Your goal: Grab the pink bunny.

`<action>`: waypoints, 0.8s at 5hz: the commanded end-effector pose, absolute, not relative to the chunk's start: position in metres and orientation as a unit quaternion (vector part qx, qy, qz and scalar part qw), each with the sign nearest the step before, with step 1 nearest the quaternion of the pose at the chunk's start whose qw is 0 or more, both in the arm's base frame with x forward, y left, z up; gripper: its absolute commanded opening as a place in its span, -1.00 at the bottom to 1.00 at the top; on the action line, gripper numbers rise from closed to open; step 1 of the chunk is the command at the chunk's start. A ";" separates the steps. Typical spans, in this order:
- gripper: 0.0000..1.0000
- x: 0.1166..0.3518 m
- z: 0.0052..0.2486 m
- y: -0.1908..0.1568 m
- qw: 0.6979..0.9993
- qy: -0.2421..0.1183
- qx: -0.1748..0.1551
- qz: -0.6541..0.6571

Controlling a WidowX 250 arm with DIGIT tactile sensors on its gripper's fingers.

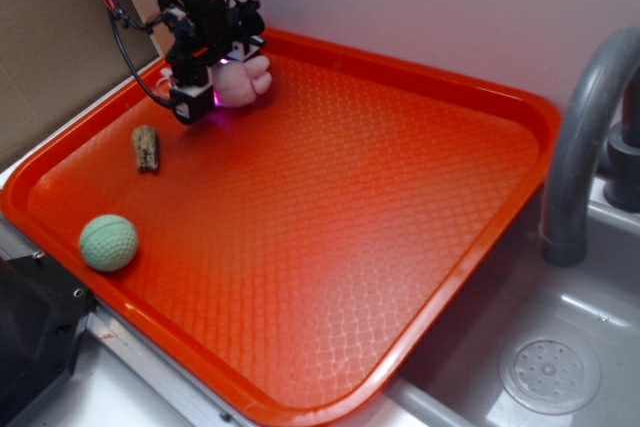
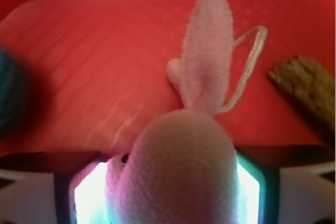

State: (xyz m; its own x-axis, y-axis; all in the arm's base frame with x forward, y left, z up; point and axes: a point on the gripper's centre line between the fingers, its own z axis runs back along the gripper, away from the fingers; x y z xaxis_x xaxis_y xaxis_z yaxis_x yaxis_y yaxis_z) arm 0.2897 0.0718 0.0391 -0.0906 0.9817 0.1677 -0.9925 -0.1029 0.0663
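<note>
Gripper (image 1: 222, 82) sits at the far-left corner of the orange tray (image 1: 470, 97), clamped on the pink bunny (image 1: 245, 80). In the exterior view the plush bulges out to the right of the black gripper body, pale pink lobes showing just beside the fingers. Wrist view confirms the grasp: the bunny's body (image 2: 178, 171) fills the space between the two jaws, with bright glare on either side, and one ear (image 2: 207, 45) points away toward the far tray wall. A white loop cord (image 2: 247, 61) trails from the plush beside the ear. Whether the bunny is resting on the tray floor or lifted slightly off it cannot be told from either view.

Surroundings:
- Small brown chunk (image 1: 146, 147), rough and wood-like, lies on the tray near the left rim, near the gripper but apart from it. Wrist view shows it (image 2: 304, 90) close to the cord, not touching as far as visible.
- Mint-green ball (image 1: 108, 242) rests near the tray's front-left rim, well apart from the gripper.
- Dark teal blur (image 2: 13, 95) at the wrist view's left edge; too blurred to identify.
- Grey faucet (image 1: 585, 137) arches over the tray's right corner; sink drain (image 1: 550, 375) lies below it.

Nothing lies between the gripper and the bunny.
</note>
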 end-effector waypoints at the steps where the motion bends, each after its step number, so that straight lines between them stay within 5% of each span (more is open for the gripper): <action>1: -1.00 0.281 0.124 0.039 0.829 -0.062 0.059 0.552; 3: -1.00 0.233 0.177 -0.005 0.934 -0.119 0.009 0.338; 4: -1.00 0.215 0.196 -0.004 0.932 -0.118 -0.034 0.340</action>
State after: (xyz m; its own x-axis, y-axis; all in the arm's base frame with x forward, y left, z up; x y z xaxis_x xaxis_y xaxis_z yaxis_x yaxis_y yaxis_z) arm 0.2274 -0.0325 0.1887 0.7512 0.6383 0.1682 -0.6284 0.7695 -0.1138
